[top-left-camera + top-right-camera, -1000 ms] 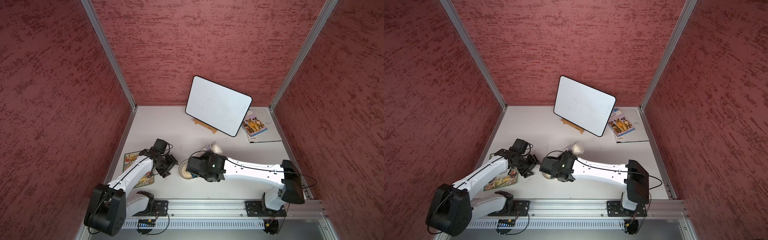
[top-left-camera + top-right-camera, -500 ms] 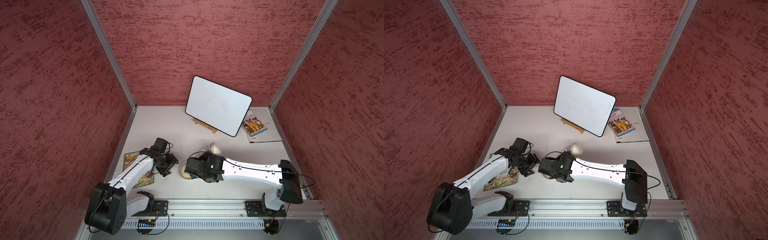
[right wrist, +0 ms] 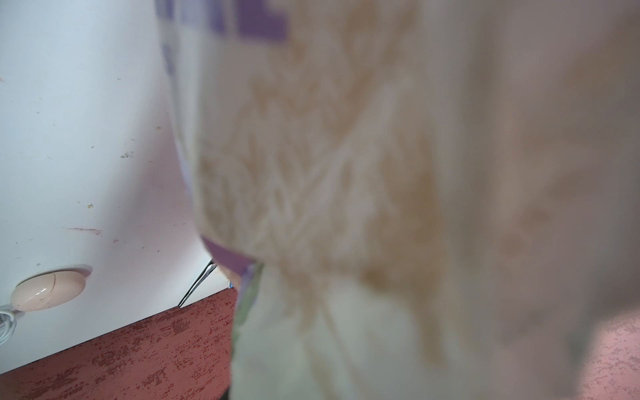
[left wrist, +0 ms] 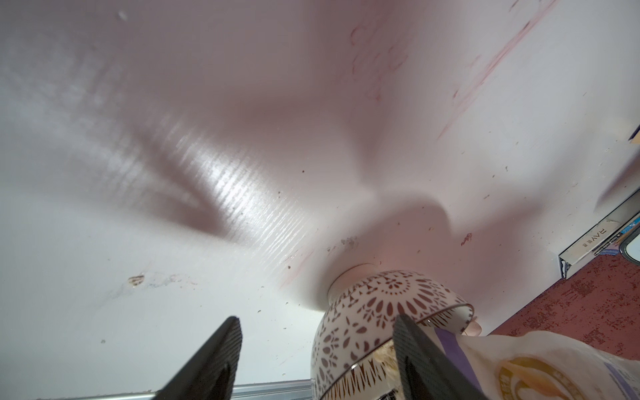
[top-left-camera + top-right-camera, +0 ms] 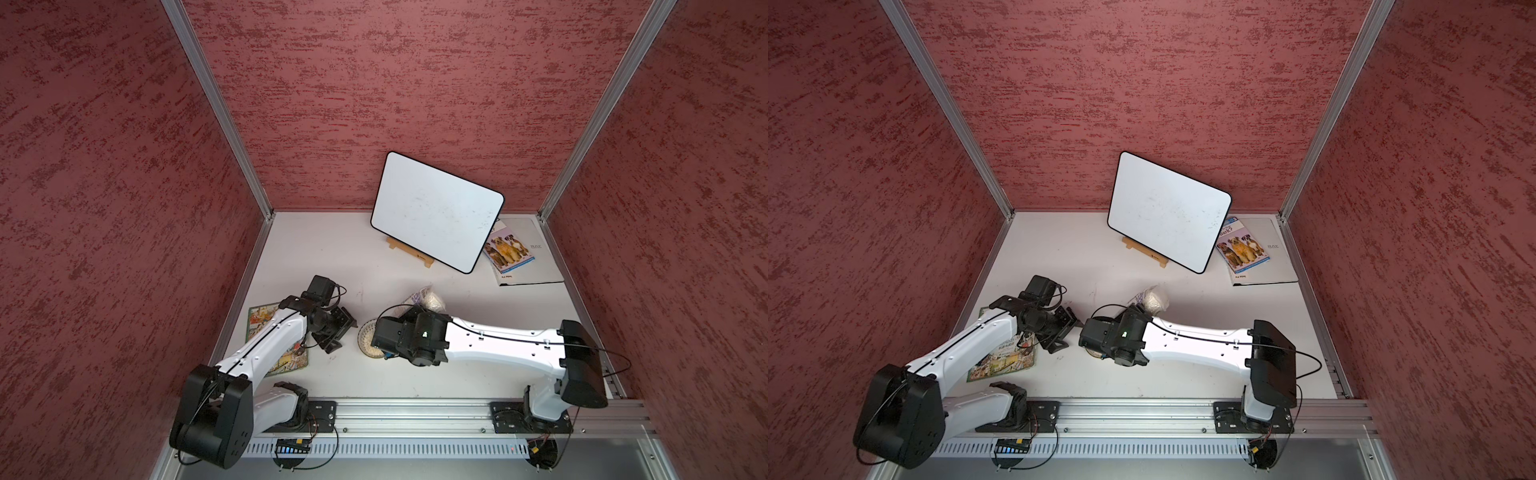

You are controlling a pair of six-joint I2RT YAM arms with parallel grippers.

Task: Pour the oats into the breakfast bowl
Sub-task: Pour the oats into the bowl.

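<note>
L jaws are seen spread wide in the left wrist view, w/ nothing clamped btwn them. One finger (image 4: 419, 367) is overlapped w/ the rim of the bowl (image 4: 374, 311), but contact cannot be told. R jaws are hidden under the wrist in both top views and blocked by the pouch (image 3: 381, 173) in the right wrist view. The pouch is held clear of the worktop (image 5: 374, 266) at the R wrist, so a grip on it is read.

The bowl is set upright on the worktop. In a top view only its edge on the L-arm side is shown, the rest being covered by the R wrist.

The oats (image 5: 433, 300) are seen as pale flakes inside the pouch, in the end that sticks out past the R wrist, on the whiteboard side of the bowl. The pouch is tilted, w/ its purple-edged end at the bowl rim.

A pinkish disc (image 3: 48, 289) is laid flat near the bowl, on the side away from the L jaws. A picture book (image 5: 262, 316) is partly covered by the L arm, beyond those jaws from the bowl. A whiteboard (image 5: 436, 212) is propped on a wooden stand (image 5: 409, 251) well apart from the bowl, toward the back wall. A dog booklet (image 5: 507, 249) is laid on a grey folder (image 5: 536, 266) just beside the whiteboard, likewise well apart from the bowl.
</note>
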